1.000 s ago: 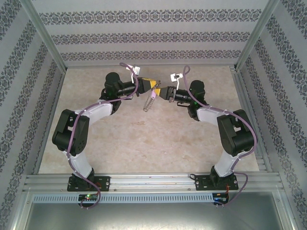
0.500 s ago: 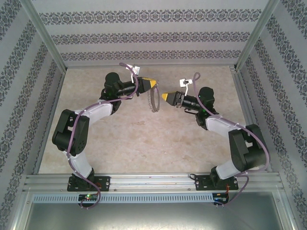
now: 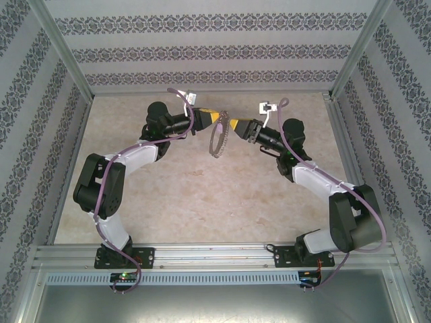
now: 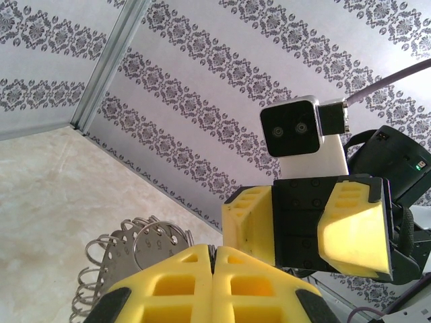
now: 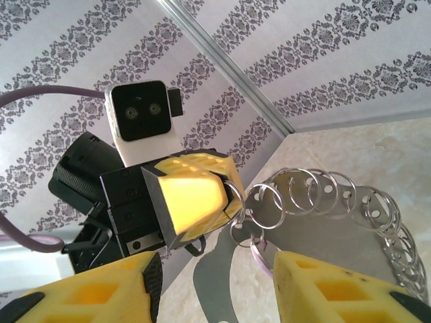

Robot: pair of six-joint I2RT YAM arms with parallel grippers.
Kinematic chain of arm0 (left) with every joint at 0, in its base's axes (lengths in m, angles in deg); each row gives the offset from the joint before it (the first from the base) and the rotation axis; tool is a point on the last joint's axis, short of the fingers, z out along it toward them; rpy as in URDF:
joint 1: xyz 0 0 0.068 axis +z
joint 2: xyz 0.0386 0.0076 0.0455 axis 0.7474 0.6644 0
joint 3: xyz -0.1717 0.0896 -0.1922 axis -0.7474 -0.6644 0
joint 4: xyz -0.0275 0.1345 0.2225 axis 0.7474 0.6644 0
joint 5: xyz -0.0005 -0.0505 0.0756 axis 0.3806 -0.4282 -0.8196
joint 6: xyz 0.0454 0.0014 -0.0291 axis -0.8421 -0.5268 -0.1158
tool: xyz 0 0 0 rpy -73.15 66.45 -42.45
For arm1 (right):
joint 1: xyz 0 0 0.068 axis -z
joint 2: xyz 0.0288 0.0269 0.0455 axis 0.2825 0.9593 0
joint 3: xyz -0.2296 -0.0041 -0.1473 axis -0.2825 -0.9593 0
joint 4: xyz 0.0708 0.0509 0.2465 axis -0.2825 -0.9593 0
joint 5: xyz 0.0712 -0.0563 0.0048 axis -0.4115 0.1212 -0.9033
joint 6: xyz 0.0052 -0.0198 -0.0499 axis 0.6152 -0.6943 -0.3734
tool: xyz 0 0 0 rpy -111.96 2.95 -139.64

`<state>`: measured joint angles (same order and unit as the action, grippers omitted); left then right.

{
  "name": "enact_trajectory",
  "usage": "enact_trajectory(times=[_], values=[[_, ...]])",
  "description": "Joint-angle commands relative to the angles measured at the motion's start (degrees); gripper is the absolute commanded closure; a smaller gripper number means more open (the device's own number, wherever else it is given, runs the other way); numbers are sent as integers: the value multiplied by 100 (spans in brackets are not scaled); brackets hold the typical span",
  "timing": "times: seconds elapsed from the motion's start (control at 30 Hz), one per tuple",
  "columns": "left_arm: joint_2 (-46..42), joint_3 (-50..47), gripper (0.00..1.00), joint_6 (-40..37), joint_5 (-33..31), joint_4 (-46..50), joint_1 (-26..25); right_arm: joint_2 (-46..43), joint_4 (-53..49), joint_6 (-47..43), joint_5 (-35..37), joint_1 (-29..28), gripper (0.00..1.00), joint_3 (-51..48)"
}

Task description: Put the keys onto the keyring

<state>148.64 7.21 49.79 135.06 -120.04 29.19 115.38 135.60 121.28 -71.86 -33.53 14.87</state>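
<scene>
Beige bench (image 3: 202,195): bare, stone-look top. The work hangs in the air over its far half, clear of the surface.
Left end effector (image 3: 217,120): fingers pressed together on the top edge of the keyring, which it carries on its own.
Right end effector (image 3: 236,125): fingers apart with nothing between them, just beside the keyring's upper edge and facing the left one.
Keyring (image 3: 218,141): thin silvery metal, hanging down from the left pinch.
Keyring handling: probably light and stiff, but slick. Held at a single point, it looks likely to swing or pivot if nudged.
Keyring hold: a second pinch on the flat metal, away from the left fingers, would likely steady it best. Gripping across the edge risks a slip.
Small rings (image 5: 296,188): a row of split loops along the outer edge, overlapping one another. They look loose and springy, so they are poor places to grip.
Key (image 5: 258,254): a lilac sliver under the loops nearest the left pinch, probably its plastic head. The blade is hidden, and whether it is threaded on cannot be told.
Key handling: tiny and light. The plastic head should offer more grip than bare metal, so take it there and leave its hole free.
</scene>
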Motion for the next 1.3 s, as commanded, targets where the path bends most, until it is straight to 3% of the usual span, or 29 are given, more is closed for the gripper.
enact_trajectory(times=[0.0, 0.57, 1.27], values=[[-138, 25, 100, 91, 112, -526, -82, 39, 139, -77, 326, -93, 52, 184], [-165, -33, 100, 97, 24, -588, -95, 177, 514, 68, 791, -188, 52, 102], [-200, -15, 100, -5, 31, -465, -157, 505, 907, 294, 662, -489, 57, 253]])
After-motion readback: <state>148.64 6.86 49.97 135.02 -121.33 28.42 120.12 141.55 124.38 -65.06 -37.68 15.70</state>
